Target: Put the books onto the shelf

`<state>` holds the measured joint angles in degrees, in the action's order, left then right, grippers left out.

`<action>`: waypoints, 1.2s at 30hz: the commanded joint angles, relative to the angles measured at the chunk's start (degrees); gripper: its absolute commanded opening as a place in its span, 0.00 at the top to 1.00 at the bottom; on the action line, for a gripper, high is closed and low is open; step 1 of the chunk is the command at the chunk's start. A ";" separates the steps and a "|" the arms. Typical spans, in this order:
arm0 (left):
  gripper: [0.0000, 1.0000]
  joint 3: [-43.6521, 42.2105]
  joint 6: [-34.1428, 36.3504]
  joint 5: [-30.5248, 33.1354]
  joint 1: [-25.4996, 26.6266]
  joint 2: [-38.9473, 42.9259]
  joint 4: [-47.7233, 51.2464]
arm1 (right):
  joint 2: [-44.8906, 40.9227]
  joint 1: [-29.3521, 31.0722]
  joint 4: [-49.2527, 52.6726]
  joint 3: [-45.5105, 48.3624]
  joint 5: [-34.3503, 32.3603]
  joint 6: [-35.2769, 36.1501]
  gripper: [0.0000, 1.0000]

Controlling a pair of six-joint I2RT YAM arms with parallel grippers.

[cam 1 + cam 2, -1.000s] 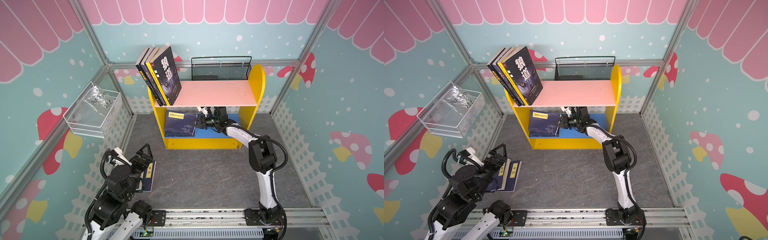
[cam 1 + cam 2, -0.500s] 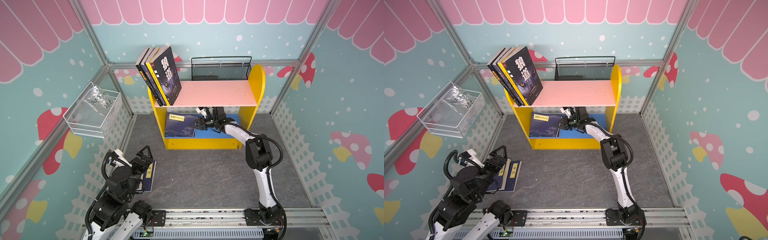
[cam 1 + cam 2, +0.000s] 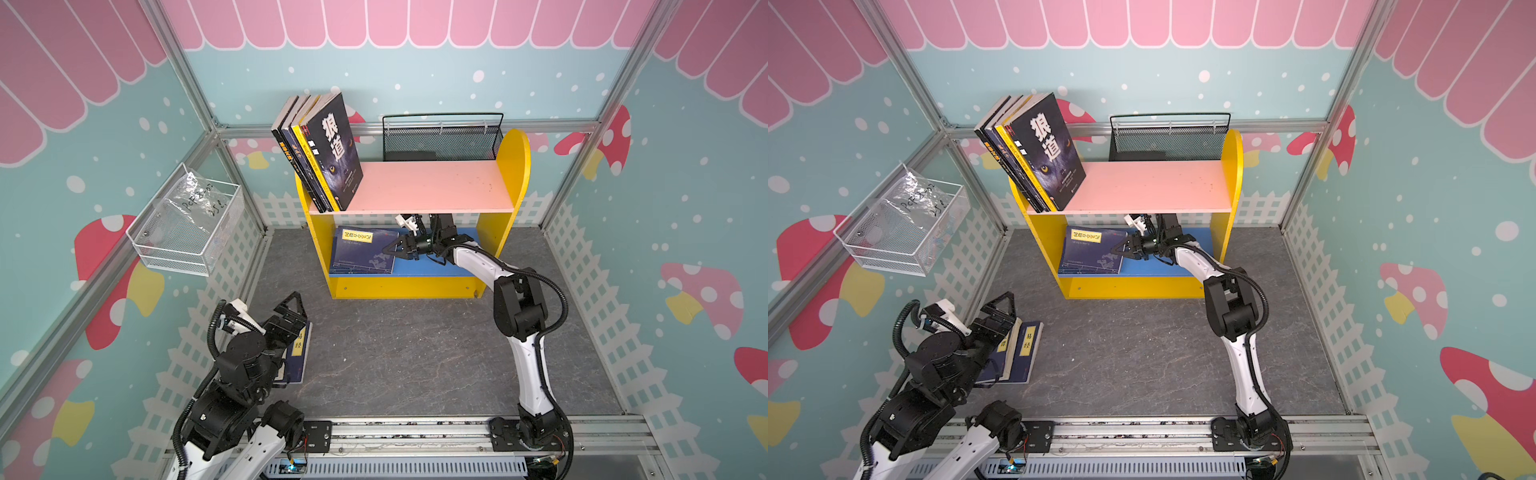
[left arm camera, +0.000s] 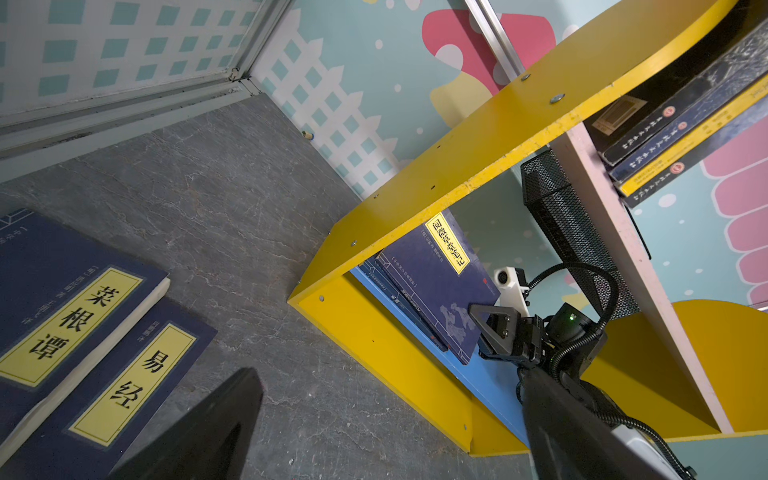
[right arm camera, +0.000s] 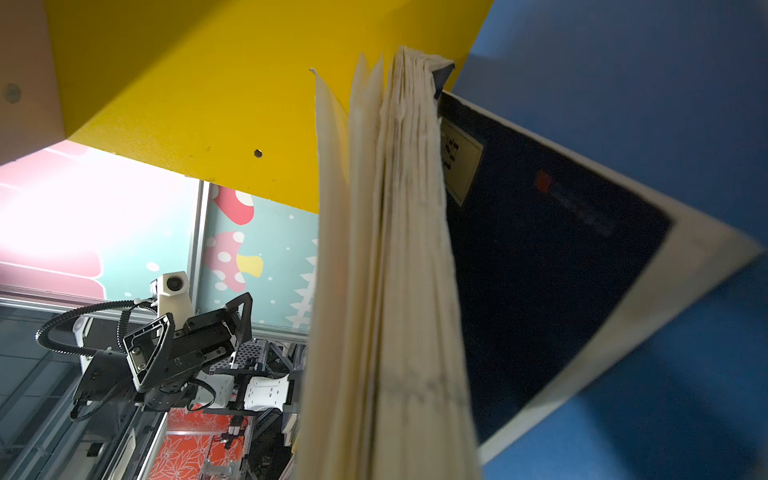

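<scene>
The shelf (image 3: pixel 428 191) stands at the back, with several books (image 3: pixel 320 149) leaning at the left of its pink board. On the blue lower board (image 3: pixel 436 268) a navy book (image 3: pixel 361 251) tilts toward the left yellow side, resting on other navy books (image 4: pixel 399 297). My right gripper (image 3: pixel 390 249) reaches under the pink board and is shut on that book's free edge; its page edges (image 5: pixel 399 270) fill the right wrist view. My left gripper (image 3: pixel 291 309) hangs open over two navy books (image 3: pixel 1025 345) on the floor, labelled in yellow (image 4: pixel 75 316) (image 4: pixel 137 386). Two dark fingers show.
A black mesh basket (image 3: pixel 440 137) sits behind the shelf. A white wire basket (image 3: pixel 187 228) holding a plastic bag hangs on the left wall. The arms' metal rail (image 3: pixel 395 432) runs along the front of the grey floor (image 3: pixel 415 353).
My right gripper has barely moved under the pink board, still holding the navy book. The left arm has barely shifted above the floor books.
</scene>
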<state>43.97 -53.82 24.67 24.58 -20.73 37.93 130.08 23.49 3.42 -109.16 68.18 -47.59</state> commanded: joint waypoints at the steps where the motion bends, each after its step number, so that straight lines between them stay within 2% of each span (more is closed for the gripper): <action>1: 0.00 -0.77 -1.37 0.65 0.29 0.19 1.38 | 1.24 0.07 -0.87 -2.78 3.25 1.10 0.87; 8: 0.00 -1.07 -1.63 0.83 0.29 0.12 1.35 | 2.30 0.16 -0.08 -3.48 5.03 1.22 0.87; 16: 0.00 -1.68 -2.07 0.65 0.29 -0.27 0.92 | 3.48 0.64 4.44 -4.27 4.24 4.82 0.87; 26: 0.00 -1.77 -1.94 0.81 0.29 -0.49 0.78 | 9.19 1.28 14.19 -14.71 2.57 9.26 0.87; 36: 0.00 -2.31 -2.08 0.97 0.29 -0.32 0.77 | 9.40 1.21 15.11 -15.26 4.37 10.74 0.88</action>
<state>42.37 -55.11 24.67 24.58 -21.19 37.91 138.65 24.43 16.93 -122.72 71.02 -39.27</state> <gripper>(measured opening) 0.997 0.123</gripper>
